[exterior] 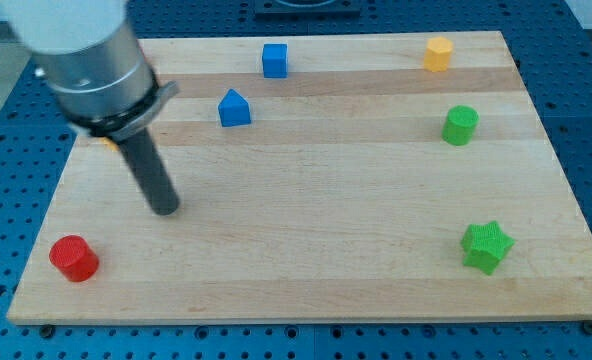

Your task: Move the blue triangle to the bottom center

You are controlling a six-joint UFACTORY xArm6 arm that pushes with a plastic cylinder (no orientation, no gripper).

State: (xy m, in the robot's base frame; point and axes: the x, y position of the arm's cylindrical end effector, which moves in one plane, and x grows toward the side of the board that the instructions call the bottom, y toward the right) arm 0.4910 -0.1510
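A wooden board (pixel 306 260) sits on a blue table (pixel 586 60) full of little holes. The tip (pixel 165 209) is a bare dark rod touching no block, on the left side of the board. The blue triangle (pixel 234 108) lies far from it, up and to the right. A blue cube (pixel 274 60) sits behind that. A red block (pixel 74 258) is near the tip, lower left. Something yellow (pixel 106 143) peeks out behind the arm, mostly hidden.
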